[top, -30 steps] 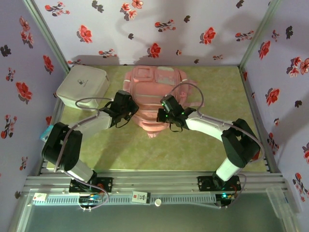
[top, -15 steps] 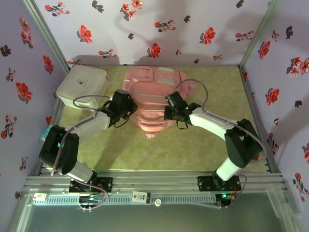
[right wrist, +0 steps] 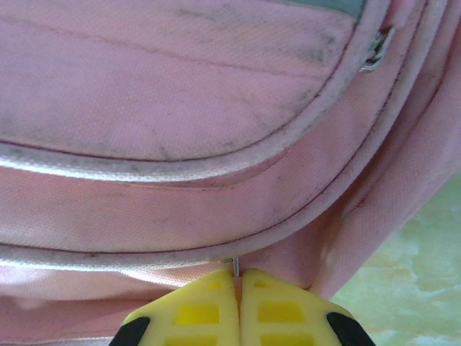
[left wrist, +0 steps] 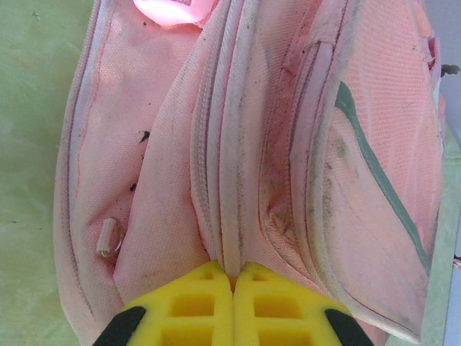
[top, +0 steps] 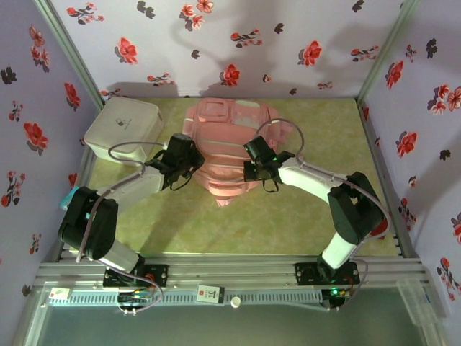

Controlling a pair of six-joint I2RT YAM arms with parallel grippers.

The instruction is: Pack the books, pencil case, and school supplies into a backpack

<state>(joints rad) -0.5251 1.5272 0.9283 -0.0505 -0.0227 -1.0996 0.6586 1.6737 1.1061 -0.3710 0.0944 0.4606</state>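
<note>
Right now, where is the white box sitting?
In the top view, the white box sits in the far left corner of the table, just left of the pink backpack, which lies at the middle of the far side.

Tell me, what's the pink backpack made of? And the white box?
The backpack looks like woven cloth, matte: a fine weave, stitched seams and grey smudges show. The box is probably smooth plastic, judging by its even white surface and rounded corners.
</note>
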